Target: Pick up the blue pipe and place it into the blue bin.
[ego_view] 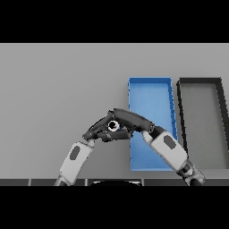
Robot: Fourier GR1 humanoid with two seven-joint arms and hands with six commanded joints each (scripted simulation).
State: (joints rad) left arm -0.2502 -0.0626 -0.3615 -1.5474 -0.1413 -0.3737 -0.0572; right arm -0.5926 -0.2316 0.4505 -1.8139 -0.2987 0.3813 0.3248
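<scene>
The blue bin (150, 94) lies flat on the grey table, right of centre. Both hands meet just left of the bin's left wall. My right hand (130, 119) reaches in from the lower right across the bin, its fingers curled over a small pipe (113, 126) whose round open end shows pale against the dark fingers. My left hand (99, 131) comes up from the lower left and its fingers touch the same pipe from below. Most of the pipe's body is hidden by the two hands.
A black bin (201, 89) stands right beside the blue one at the far right. My right forearm (167, 150) lies over the blue bin's lower half. Bare grey table (58, 89) stretches to the left and back.
</scene>
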